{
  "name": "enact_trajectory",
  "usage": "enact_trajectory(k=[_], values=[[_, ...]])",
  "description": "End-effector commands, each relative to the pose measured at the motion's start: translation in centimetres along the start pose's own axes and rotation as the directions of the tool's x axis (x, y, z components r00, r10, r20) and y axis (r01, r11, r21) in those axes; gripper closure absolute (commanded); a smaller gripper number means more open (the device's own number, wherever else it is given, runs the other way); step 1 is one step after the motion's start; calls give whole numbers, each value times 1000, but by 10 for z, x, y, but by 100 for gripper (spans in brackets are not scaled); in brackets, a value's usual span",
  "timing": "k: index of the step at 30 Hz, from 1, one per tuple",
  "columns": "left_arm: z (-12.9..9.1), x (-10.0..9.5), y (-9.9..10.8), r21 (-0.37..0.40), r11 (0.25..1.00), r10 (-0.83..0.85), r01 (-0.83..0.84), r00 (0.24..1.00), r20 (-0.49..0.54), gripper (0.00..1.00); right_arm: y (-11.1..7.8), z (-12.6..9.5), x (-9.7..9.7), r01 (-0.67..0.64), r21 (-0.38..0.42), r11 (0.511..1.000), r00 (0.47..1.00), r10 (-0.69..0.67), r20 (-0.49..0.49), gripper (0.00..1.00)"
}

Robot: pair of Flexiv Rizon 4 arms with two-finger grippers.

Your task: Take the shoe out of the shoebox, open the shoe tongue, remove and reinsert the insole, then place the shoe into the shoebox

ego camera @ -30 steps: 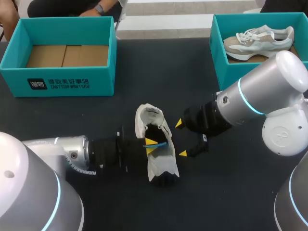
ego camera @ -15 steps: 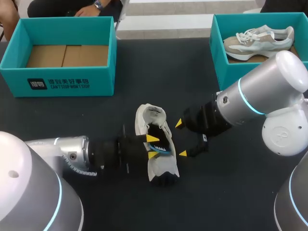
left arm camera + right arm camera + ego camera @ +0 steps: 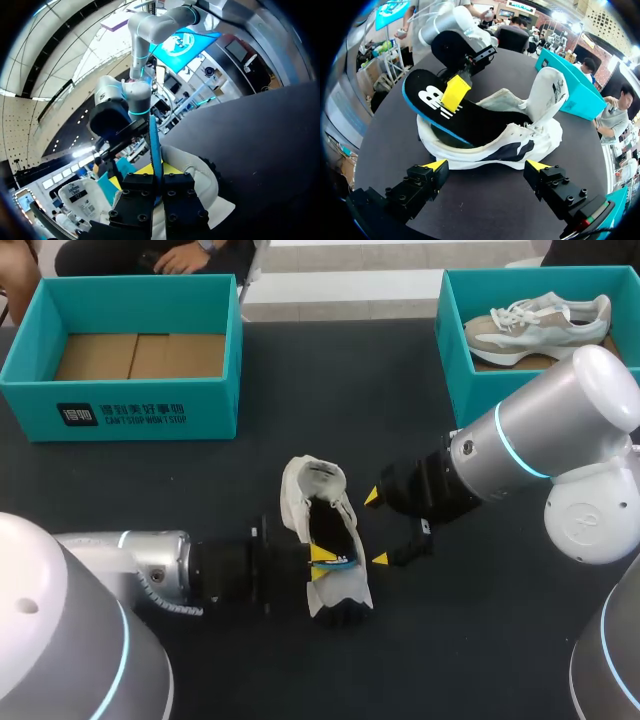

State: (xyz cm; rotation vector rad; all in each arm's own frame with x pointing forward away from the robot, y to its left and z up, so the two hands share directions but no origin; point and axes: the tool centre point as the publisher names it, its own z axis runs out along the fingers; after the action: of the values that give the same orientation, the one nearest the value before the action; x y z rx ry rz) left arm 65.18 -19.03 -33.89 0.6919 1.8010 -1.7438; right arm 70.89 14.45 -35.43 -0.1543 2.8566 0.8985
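A white shoe [image 3: 322,490] lies on the dark table in the middle, tongue [image 3: 547,92] folded up. Its black, blue-edged insole [image 3: 435,107] has its front end inside the shoe, and its heel end sticks out above the collar. My left gripper [image 3: 322,563] comes in from the left and is shut on the insole's raised end. In the left wrist view the insole [image 3: 154,140] runs edge-on between that gripper's [image 3: 159,172] fingers. My right gripper [image 3: 376,529] stands open just right of the shoe, both tips level with the middle of the shoe [image 3: 520,142], touching nothing.
A teal shoebox [image 3: 140,410] with a bare cardboard floor stands at the back left. Another teal shoebox [image 3: 458,380] at the back right holds a second pale shoe [image 3: 540,320]. Bare table lies between the boxes and in front of the shoe.
My left gripper's fingers spread briefly, then shut again on the insole a little further right and nearer the heel. The right arm and the shoe have stayed put.
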Motion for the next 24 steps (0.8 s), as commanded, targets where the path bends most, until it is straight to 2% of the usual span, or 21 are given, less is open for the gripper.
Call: enact_trajectory(k=[1, 7, 13, 14, 15, 16, 18, 24], values=[[10, -2, 15, -6, 1000, 12, -12, 1000, 9, 100, 0, 1, 1, 0, -1, 1000, 1000, 0, 2, 0], [2, -9, 28, -35, 998, 45, -45, 999, 20, 100, 0, 1, 1, 0, -1, 1000, 1000, 0, 2, 0], [-4, -14, 31, -52, 998, 39, -36, 997, 69, 100, 0, 1, 1, 0, -1, 1000, 1000, 0, 2, 0], [-4, -15, 28, -49, 998, 38, -35, 996, 76, 82, 0, 1, 1, 0, -1, 1000, 1000, 0, 2, 0], [-4, -16, 25, -42, 999, 38, -35, 996, 80, 68, 0, 1, 1, 0, -1, 1000, 1000, 0, 2, 0], [-3, -16, 21, -32, 999, 39, -36, 996, 82, 64, 0, 1, 1, 0, -1, 1000, 1000, 0, 2, 0], [-2, -19, 15, -13, 999, 38, -37, 995, 94, 60, 0, 1, 1, 0, -1, 1000, 1000, 0, 2, 0], [-3, -24, 0, 20, 999, 45, -48, 993, 109, 66, 0, 1, 1, 0, -1, 1000, 1000, 0, 2, 0]])
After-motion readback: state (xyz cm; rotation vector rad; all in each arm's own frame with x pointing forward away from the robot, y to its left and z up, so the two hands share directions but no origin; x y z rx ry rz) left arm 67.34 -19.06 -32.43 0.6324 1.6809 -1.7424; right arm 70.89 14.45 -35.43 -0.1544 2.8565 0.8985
